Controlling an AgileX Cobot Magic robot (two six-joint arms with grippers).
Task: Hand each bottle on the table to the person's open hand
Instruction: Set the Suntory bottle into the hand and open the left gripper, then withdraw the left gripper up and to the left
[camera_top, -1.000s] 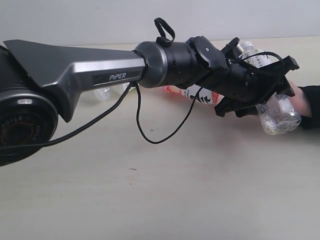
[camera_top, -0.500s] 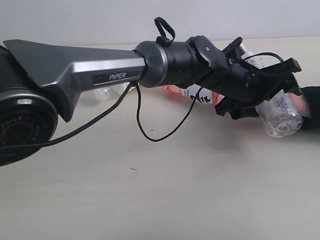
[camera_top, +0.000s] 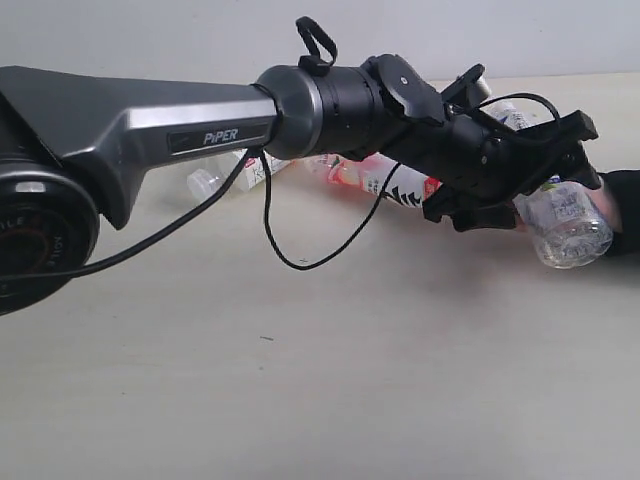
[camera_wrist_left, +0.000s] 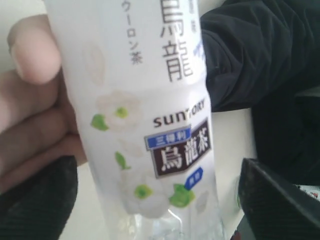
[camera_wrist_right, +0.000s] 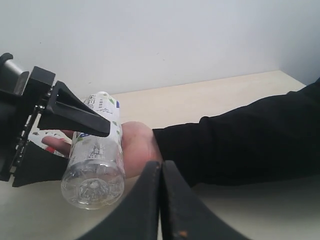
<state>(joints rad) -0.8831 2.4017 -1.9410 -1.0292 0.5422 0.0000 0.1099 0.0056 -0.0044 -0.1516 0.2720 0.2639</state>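
Note:
A clear bottle with a white-blue label (camera_top: 568, 225) (camera_wrist_left: 150, 125) (camera_wrist_right: 95, 165) lies across the person's open hand (camera_top: 603, 200) (camera_wrist_left: 30, 110) (camera_wrist_right: 137, 150), whose fingers curl behind it. My left gripper (camera_top: 550, 180) (camera_wrist_left: 160, 210) (camera_wrist_right: 82, 152) straddles this bottle, open, with a gap showing on each side between finger and bottle. The right gripper (camera_wrist_right: 161, 200) is shut on nothing, well above the table (camera_wrist_right: 260, 210) near the dark sleeve (camera_wrist_right: 240, 145). A pink-peach labelled bottle (camera_top: 375, 180) lies on the table (camera_top: 300, 380) behind the left arm. Another clear bottle (camera_top: 225, 178) lies further left.
The left arm's thick grey link (camera_top: 130, 120) spans the exterior view from the left, with a black cable (camera_top: 270, 240) drooping under it. The person's sleeve (camera_top: 625, 200) enters from the right edge. A pale wall (camera_wrist_right: 165, 40) stands behind the table.
The left arm has risen slightly and its wrist has turned. The bottle has shifted right and settled into the person's hand, and the jaws now stand apart from it.

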